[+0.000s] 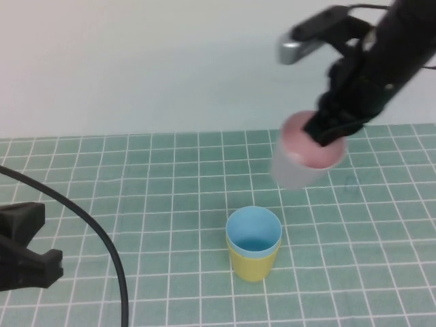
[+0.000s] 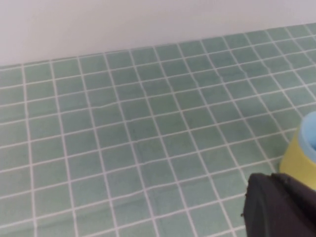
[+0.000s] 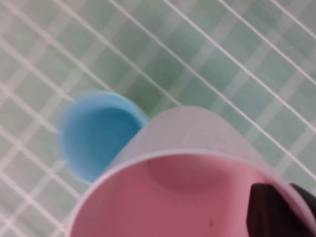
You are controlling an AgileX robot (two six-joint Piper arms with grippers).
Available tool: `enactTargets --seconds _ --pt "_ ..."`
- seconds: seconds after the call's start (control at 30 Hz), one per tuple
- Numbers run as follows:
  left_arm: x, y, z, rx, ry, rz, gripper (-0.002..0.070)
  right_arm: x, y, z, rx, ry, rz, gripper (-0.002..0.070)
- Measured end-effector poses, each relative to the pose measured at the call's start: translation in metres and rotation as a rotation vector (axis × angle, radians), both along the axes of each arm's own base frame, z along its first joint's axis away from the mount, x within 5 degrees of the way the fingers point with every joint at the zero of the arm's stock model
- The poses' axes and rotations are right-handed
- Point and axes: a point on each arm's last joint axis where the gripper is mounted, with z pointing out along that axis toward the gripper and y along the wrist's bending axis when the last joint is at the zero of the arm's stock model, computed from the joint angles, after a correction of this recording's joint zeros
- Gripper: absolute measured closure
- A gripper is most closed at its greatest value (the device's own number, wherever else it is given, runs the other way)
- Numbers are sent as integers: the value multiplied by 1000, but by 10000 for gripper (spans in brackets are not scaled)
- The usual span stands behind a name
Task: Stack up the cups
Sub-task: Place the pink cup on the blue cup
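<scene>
On my high view the right gripper (image 1: 325,131) hangs in the air above the far right part of the bench (image 1: 136,204), and its jaws are clamped on the rim of a pink cup (image 1: 308,158), one finger reaching down inside the mouth. The pink cup is lifted clear of the bench and tilted, its mouth turned up and toward the arm. Its outer wall looks pale and frosted, the inside plainly pink.

Nearer to me, around the middle of the bench, a blue cup (image 1: 253,231) sits nested inside a yellow cup (image 1: 253,262), both upright, with the blue rim standing a little above the yellow one. The pink cup is up and to the right of that pair, not touching it.

From the right wrist view I look down past the pink cup (image 3: 187,192) onto the open mouth of the blue cup (image 3: 98,133) below it; the two overlap in that view, but a gap in height separates them.

The left gripper (image 1: 24,255) hangs high above the near left edge of the bench, well apart from the cups. Its jaws are shut on nothing. Its wrist view catches the yellow cup (image 2: 298,165) at the side.
</scene>
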Motion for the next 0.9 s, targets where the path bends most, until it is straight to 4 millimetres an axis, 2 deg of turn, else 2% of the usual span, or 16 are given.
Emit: enactTargets --seconds 0.13,0.27,0.6,0.9 --pt "3 2 -8 9 -23 37 676 -22 36 6 4 -7 78 650" --pt "4 3 -7 16 -41 48 676 -31 59 -6 -15 22 122 650" --pt "4 3 -7 15 -36 50 676 -13 73 -53 -87 118 86 650" --pt "4 3 -7 19 -36 51 676 -7 76 -71 -120 147 86 650"
